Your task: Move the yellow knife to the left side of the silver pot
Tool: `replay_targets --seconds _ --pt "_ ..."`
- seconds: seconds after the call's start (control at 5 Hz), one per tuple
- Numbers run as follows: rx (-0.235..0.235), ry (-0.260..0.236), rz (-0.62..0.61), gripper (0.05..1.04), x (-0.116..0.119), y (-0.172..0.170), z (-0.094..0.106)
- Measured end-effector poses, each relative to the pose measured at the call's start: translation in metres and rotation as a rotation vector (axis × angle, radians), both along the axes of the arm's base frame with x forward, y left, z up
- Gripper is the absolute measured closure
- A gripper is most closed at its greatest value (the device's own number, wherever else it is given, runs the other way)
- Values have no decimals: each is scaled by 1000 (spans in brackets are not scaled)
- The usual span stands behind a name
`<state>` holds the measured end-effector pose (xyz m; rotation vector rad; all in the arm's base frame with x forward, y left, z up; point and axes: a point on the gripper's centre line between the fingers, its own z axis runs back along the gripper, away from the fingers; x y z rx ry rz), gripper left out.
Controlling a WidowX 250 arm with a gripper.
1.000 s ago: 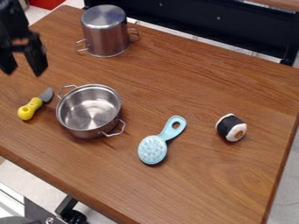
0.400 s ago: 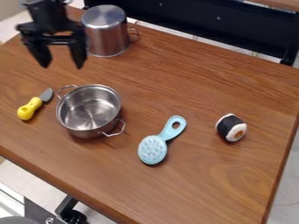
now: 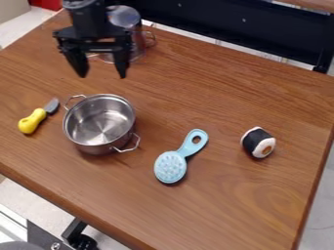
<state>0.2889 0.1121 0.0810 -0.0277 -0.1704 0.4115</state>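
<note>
Wooden table (image 3: 261, 210), surface observed | claw (image 3: 102, 74) above table, in front of upturned pot (image 3: 138, 43), fingers spread apart | yellow-handled knife (image 3: 32, 121) lying just left of upright silver pot (image 3: 98, 145) | blue brush (image 3: 171, 167) right of the latter, sushi toy (image 3: 258, 142) farther right

The black arm came in from the top edge, left of centre. Its two-finger gripper (image 3: 102, 73) hung down, slightly blurred, the fingers spread apart and pointing downward.
</note>
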Motion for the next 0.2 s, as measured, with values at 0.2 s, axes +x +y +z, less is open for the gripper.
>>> replay_targets --seconds 0.2 --pt "11 2 6 84 3 -17 -7"
